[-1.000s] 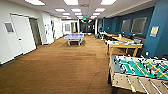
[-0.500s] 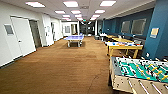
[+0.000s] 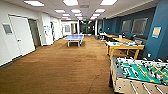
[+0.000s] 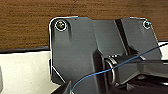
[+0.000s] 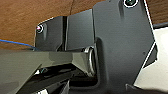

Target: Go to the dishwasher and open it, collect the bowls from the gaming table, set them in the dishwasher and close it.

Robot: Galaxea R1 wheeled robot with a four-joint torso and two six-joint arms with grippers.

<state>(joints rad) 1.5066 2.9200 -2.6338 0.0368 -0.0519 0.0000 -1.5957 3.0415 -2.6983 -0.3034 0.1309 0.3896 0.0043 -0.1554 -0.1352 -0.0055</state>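
The gaming table (image 3: 124, 45), white-topped with pale yellow legs, stands by the blue right-hand wall, beyond the foosball table. At its near-left end lies a small bright blue bowl (image 3: 114, 43), blurred, with orange items beside it. The dishwasher is out of view. Both wrist views look past my own dark plates down at brown carpet (image 4: 25, 22) and pale flooring (image 4: 22, 72).
A foosball table (image 3: 140, 72) with a green field stands close at the lower right. A blue ping-pong table (image 3: 73, 37) stands mid-room, far ahead. White doors (image 3: 22, 37) line the left wall. More tables run along the right wall. Brown carpet (image 3: 62, 65) stretches ahead.
The head view has barely shifted. Nothing in the room has visibly moved.
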